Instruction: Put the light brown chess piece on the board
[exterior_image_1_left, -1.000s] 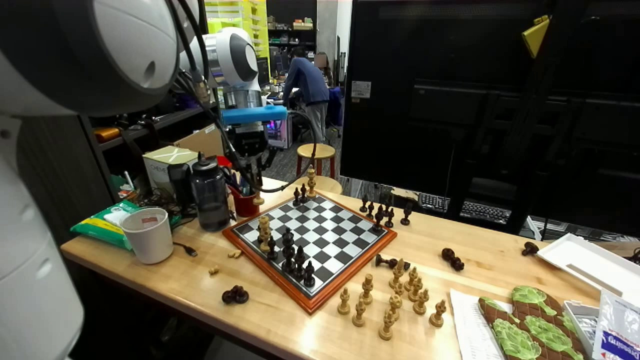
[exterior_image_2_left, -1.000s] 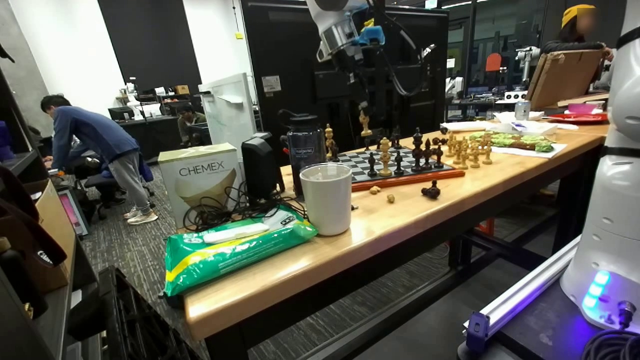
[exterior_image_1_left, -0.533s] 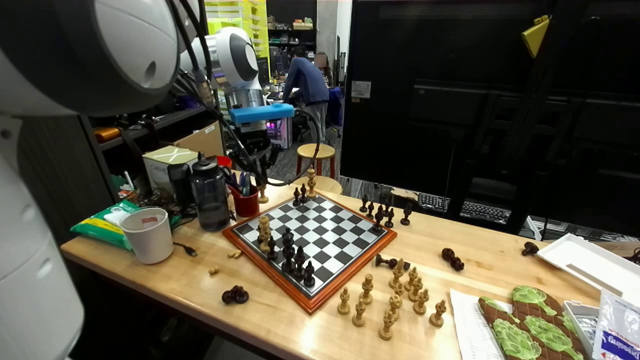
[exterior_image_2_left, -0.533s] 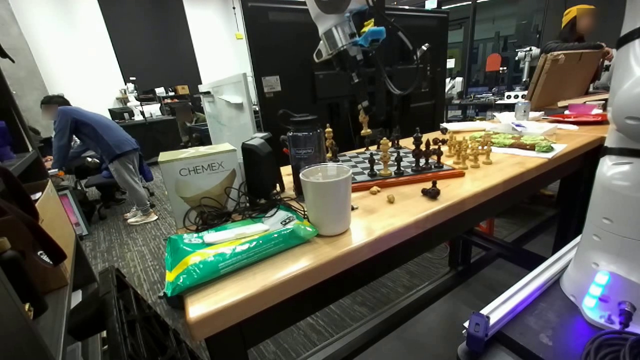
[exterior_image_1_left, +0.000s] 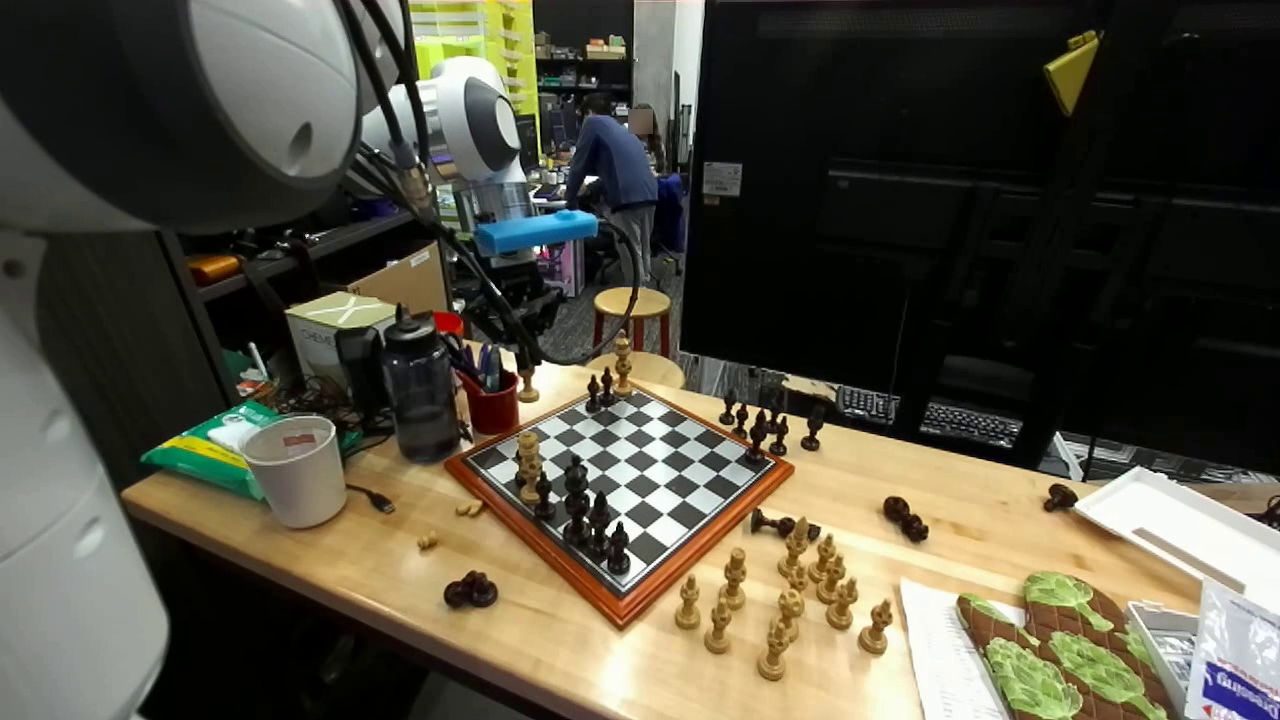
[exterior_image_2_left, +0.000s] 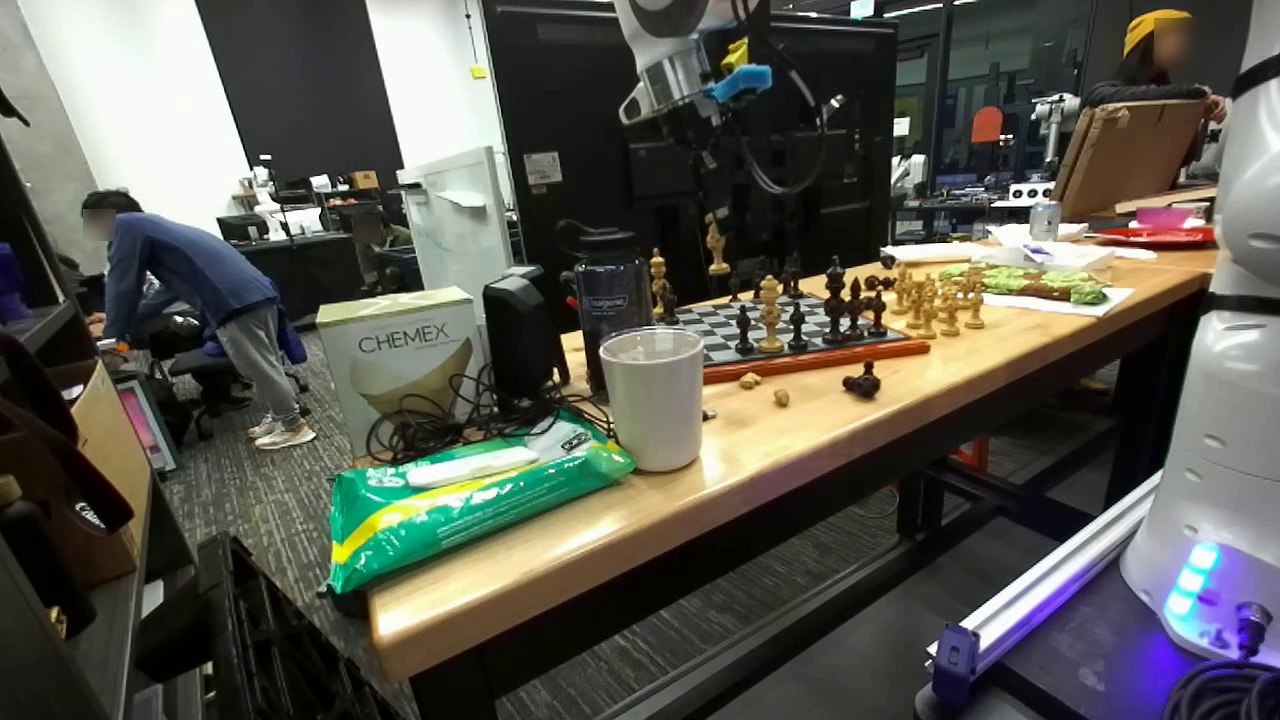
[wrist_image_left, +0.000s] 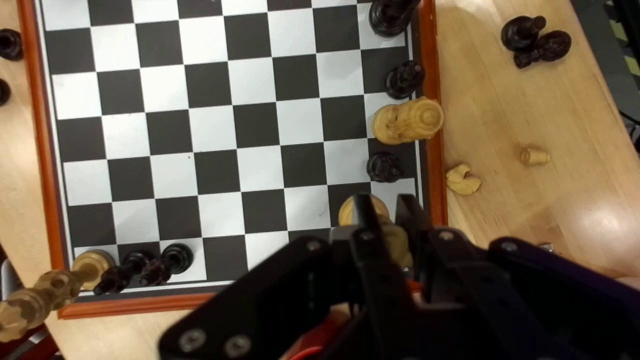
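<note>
The board lies on the table with several dark pieces and two light ones along its edges. It also shows in the wrist view. My gripper is shut on a light brown chess piece, held upright in the air near the board's far left corner. In an exterior view the piece hangs below the fingertips, clear of the board. In the wrist view the piece sits between the fingers, its round base showing past them. Its top is partly hidden by the fingers.
A red pen cup and dark bottle stand left of the board. A tall light piece stands at the far corner, another on the near left edge. Several light pieces stand at the right.
My gripper has moved with the piece, rightward and slightly farther off in one exterior picture, leftward in the differing angle. The piece stays held. The board and other pieces have not moved.
</note>
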